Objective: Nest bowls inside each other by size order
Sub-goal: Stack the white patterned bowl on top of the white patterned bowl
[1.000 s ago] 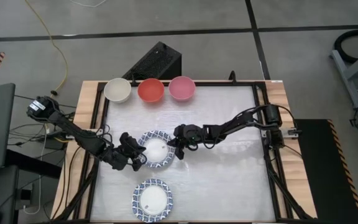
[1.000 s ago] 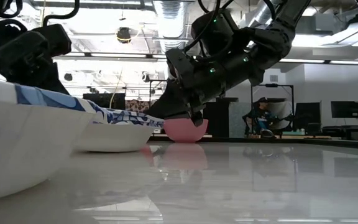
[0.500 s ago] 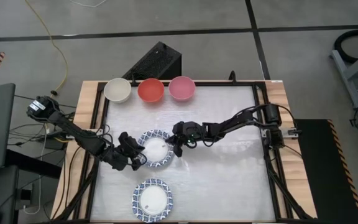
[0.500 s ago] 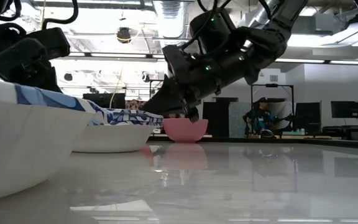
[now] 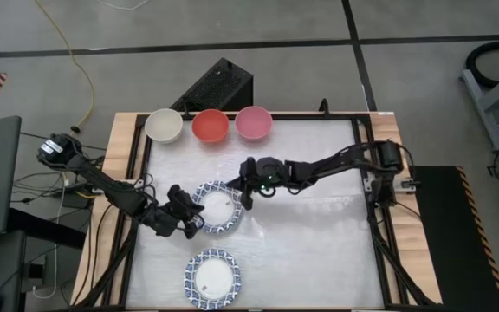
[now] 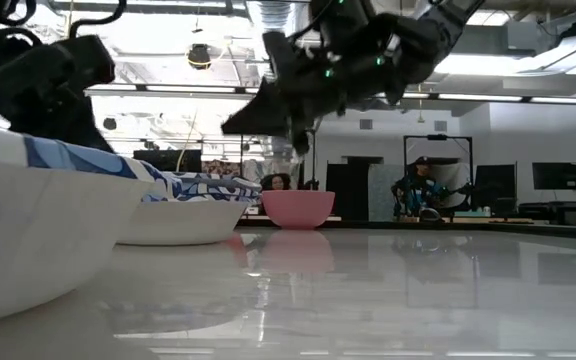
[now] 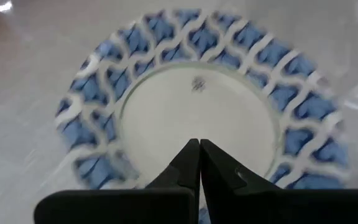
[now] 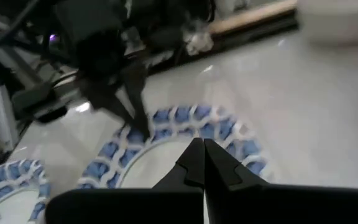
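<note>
Right tool (image 5: 246, 196) risen off patterned bowl (image 5: 217, 208), closed; left tool (image 5: 194, 218) unmoved.

The high view looks straight down on the table (image 5: 319, 217); the low view sits at its surface; both wrist views look close at the middle patterned bowl (image 7: 197, 106).

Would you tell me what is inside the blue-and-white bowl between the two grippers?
The middle patterned bowl shows only its bare white centre. The left gripper covers its rim on one side, and whether another bowl is underneath cannot be seen.
</note>
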Available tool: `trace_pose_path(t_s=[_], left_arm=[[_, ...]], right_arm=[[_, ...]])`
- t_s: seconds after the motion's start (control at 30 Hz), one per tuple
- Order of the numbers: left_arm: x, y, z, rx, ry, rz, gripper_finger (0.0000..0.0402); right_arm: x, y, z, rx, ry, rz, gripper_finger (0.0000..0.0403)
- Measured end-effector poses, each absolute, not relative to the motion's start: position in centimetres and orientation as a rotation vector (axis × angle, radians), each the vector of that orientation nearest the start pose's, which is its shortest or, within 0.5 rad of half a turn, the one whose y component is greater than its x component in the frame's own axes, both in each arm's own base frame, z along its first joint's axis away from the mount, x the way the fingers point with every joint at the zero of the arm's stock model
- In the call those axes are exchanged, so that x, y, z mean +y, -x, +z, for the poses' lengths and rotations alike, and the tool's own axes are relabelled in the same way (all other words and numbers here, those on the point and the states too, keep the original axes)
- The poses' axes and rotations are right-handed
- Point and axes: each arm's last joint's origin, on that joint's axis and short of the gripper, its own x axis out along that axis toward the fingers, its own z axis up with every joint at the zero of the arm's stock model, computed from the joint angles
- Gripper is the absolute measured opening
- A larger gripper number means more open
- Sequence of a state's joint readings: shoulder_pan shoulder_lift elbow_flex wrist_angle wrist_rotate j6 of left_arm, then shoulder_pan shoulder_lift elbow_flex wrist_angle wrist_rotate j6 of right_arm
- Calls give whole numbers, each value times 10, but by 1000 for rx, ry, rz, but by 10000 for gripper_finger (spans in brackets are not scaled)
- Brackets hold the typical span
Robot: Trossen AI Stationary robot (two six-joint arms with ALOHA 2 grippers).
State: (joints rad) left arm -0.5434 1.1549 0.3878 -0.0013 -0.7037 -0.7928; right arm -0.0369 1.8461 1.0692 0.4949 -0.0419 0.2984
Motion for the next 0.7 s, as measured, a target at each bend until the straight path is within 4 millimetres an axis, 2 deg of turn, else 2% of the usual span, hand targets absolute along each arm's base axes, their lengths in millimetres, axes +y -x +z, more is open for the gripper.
trace_pose_path(t_s=[0.23, 0.47, 0.57, 0.7], left_arm=[[-83, -178, 173, 419, 277, 408, 0], [-79, -176, 207, 279, 261, 437, 0], [-78, -173, 224, 241, 243, 405, 3], [-74, -166, 242, 198, 225, 347, 17]], right_arm=[[-21, -378, 247, 254, -262, -79, 15], [-28, -338, 291, 320, -400, -11, 33], [-21, -322, 300, 380, -429, 0, 45], [-2, -309, 295, 530, -434, 29, 72]])
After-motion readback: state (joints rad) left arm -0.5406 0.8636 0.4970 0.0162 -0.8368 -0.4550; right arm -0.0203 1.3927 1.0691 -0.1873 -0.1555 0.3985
